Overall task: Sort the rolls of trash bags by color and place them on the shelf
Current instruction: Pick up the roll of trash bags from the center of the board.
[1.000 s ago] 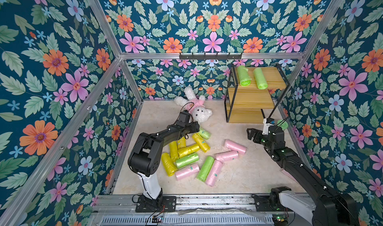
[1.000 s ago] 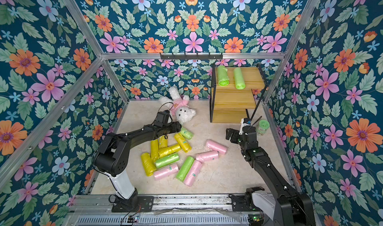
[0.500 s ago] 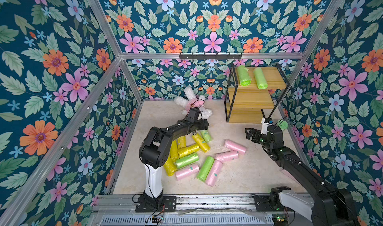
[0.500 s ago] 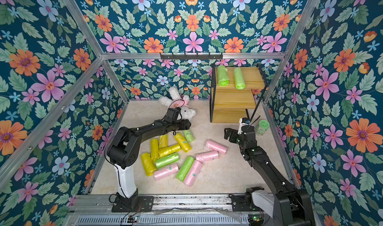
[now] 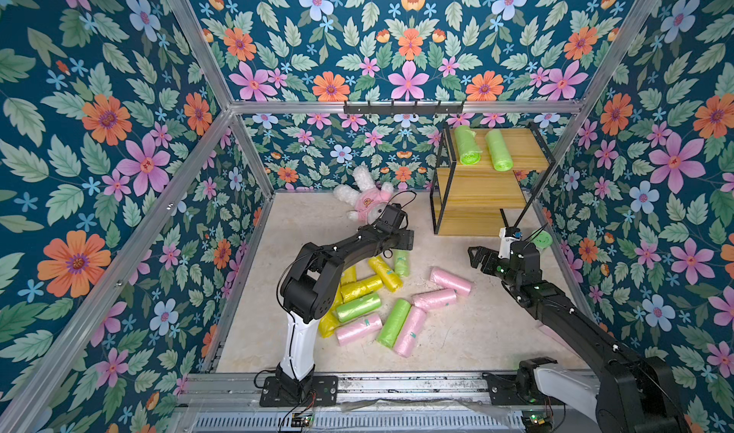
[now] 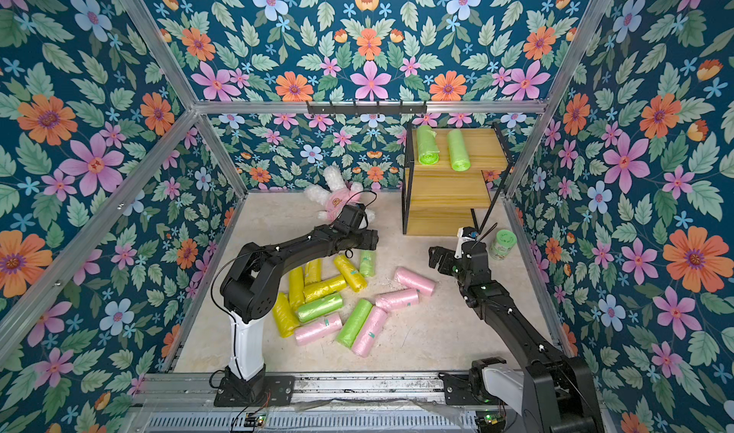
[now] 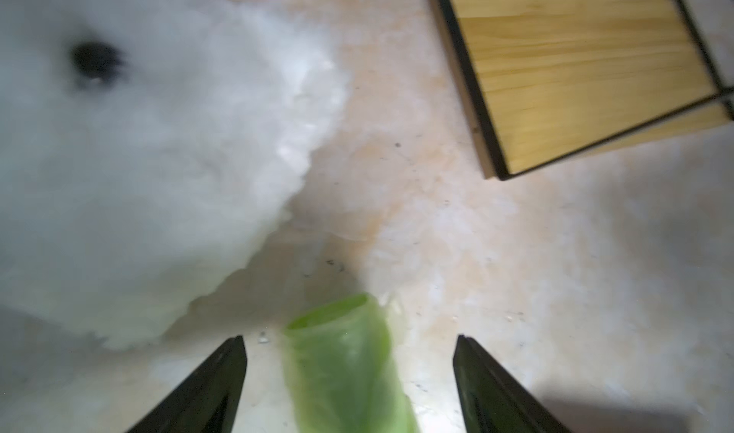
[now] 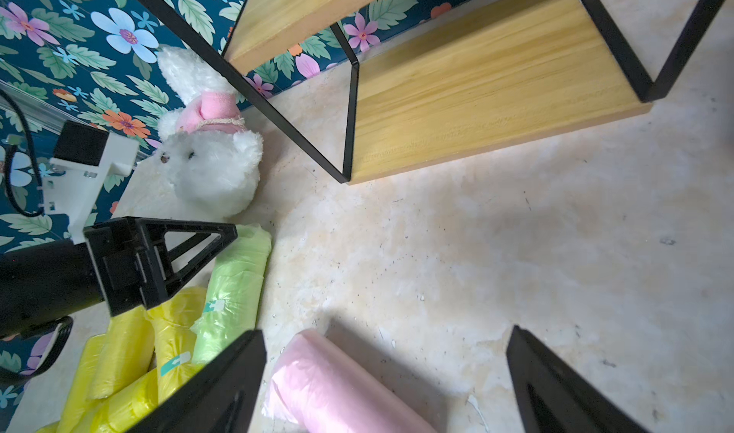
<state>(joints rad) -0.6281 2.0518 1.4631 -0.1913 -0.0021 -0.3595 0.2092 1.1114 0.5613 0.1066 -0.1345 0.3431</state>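
1. Two lime green rolls of trash bags (image 5: 468, 145) side by side on the shelf's (image 5: 476, 190) top board.
2. Twelve more on the floor (image 5: 456, 343) left of the shelf: three lime green rolls (image 5: 357, 307), four pale pink rolls (image 5: 435, 299), five yellow rolls (image 5: 383, 269).
3. One left gripper (image 7: 348, 337), jaws wide apart astride the green roll (image 7: 345, 375) nearest the shelf, gripping nothing.
4. One right gripper (image 8: 387, 329), jaws spread wide above the pink roll (image 8: 337, 383) nearest the shelf, empty.

Five green rolls (image 5: 357, 307), five yellow rolls (image 5: 383, 269), seemingly four pink rolls (image 5: 451, 281); one shelf (image 5: 476, 184), one plush rabbit (image 5: 367, 204).
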